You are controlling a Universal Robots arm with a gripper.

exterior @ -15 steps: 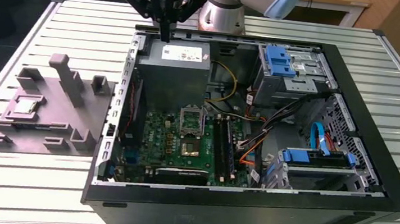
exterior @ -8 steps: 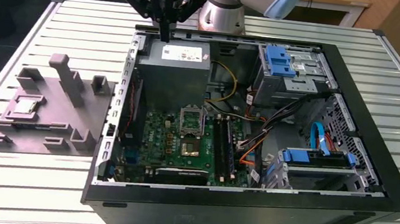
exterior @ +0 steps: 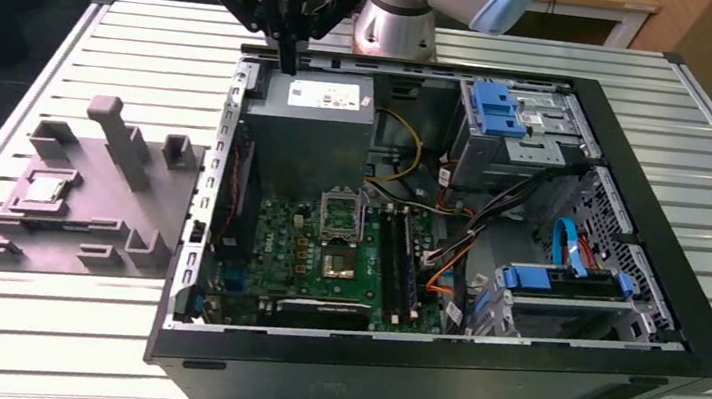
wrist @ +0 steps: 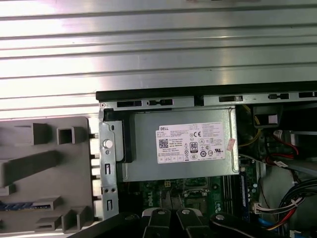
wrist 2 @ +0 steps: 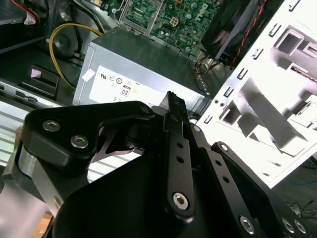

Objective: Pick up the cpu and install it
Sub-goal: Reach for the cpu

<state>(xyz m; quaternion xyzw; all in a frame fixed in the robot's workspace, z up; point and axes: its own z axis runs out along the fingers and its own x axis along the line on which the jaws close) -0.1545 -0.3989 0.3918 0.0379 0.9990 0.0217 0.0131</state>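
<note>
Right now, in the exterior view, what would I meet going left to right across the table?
The grey fixture with the cpu seated on it → power supply → blue drive-bay bracket → blue cable.

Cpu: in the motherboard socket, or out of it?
Out: the cpu lies flat on the grey fixture beside the case, at the exterior view's left.

A white printed label (wrist: 194, 143) with small marks and a code square sits on the grey power supply (wrist: 143, 166).

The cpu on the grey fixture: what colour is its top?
Dull silver; the cpu shows best in the exterior view.
</note>
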